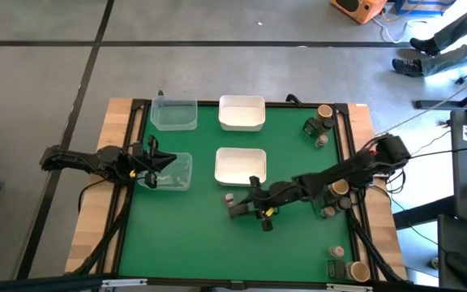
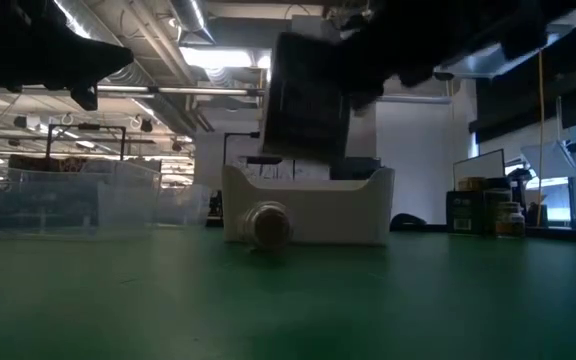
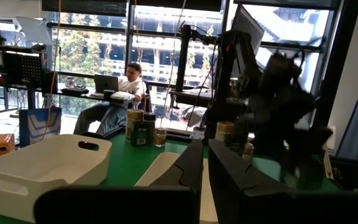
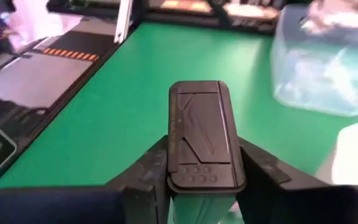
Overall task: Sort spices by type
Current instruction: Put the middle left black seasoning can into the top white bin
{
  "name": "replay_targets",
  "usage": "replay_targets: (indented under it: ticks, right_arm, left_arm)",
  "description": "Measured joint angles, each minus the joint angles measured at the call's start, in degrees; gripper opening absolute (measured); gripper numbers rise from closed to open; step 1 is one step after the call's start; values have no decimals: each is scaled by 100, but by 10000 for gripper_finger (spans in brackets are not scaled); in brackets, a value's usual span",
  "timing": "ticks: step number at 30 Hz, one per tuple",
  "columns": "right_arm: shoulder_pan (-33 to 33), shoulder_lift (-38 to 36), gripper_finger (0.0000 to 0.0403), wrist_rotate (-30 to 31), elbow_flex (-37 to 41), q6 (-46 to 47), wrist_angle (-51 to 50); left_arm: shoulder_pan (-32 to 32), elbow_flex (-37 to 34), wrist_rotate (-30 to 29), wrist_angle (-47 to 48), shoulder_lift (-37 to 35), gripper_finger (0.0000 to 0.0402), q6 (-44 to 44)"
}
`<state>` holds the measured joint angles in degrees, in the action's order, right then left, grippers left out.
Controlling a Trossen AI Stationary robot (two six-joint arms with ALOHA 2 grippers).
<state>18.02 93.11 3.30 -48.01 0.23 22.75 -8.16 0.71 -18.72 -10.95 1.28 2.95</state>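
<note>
Right tool [image 4: 201, 186] clamped on dark grey tin [image 4: 201, 140], no legible label; left tool [image 3: 204, 168] together.

The table [image 1: 185, 243] has a matt green mat with bare wood at its edges. The dark grey tin [image 4: 201, 140] looks like matt moulded plastic (faintly embossed), the tubs [image 1: 174, 115] clear glossy plastic, the trays [image 1: 241, 113] smooth white plastic.

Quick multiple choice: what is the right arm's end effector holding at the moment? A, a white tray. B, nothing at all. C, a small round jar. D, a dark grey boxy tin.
D: in the right wrist view the right end effector has its fingers closed on either side of a dark grey boxy tin, and the low view shows that tin held up off the green table.
</note>
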Motion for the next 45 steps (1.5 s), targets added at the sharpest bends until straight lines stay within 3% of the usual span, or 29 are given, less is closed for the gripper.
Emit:
replay_targets:
  ticks: [3, 11, 16, 23, 32, 40, 45]
  right_arm:
    - [-4, -446, 131, 446, 0, -214, -393]
    - [-208, -1434, 139, 2356, 0, -917, -1303]
    - [-807, -1623, 132, 2721, -2, -1293, -1389]
    - [-2060, -1597, 140, 2433, -2, -1526, -1375]
    - [-3581, -1427, 139, 1259, -7, -1505, -829]
    - [-4463, -778, 133, 328, -9, -1487, 140]
    - [-4866, -292, 137, 111, -129, -1484, 391]
  left_arm:
    - [0, 0, 0, 3, 0, 15, 1]
    - [0, 0, -1, 8, 0, 15, -61]
    - [0, 0, -20, 0, 0, 15, -173]
    - [2, -2, -42, 5, 0, 15, -191]
    - [0, -8, -59, -1, 0, 15, -478]
    - [1, -9, -138, -3, 0, 15, -537]
    - [2, -9, -142, -1, 0, 15, -558]
